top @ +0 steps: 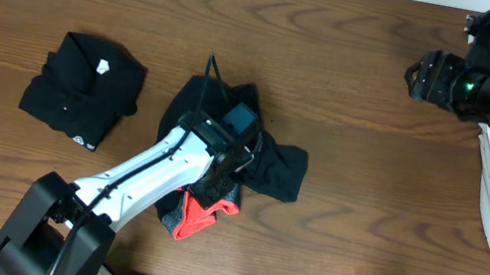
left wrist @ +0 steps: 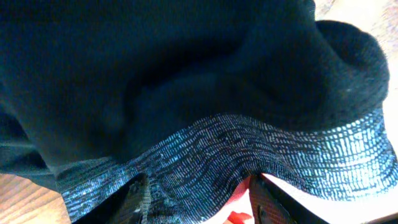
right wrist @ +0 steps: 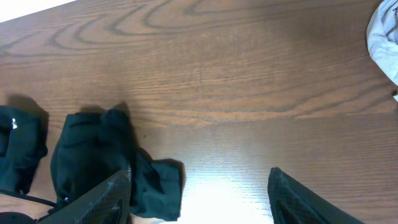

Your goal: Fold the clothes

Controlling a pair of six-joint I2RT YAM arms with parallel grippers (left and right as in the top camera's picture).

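Trousers [top: 270, 167]: bunched in a heap mid-way along the surface [top: 360, 229], with no neat fold yet.
Left gripper [left wrist: 198, 199]: fingers either side of the grey waistband [left wrist: 249, 149], not yet pinching it.
Right gripper [right wrist: 199, 205]: fingers apart, empty, well away from the trousers.
Progress: early; you still have the flattening and every fold to do.

The trousers [top: 270, 167] are black, with a waistband [left wrist: 249, 155] of grey knit flecked with fine pale dashes and a red-orange lining [top: 200, 219]. Left of the trousers, a small garment [top: 82, 89] is black with a white tag [top: 102, 65]. The counter [top: 363, 98] is brown with dark, wavy wood grain. The left arm [top: 143, 172], over the trousers, is white. The right arm [top: 481, 88], far right of them, is black with green lights.
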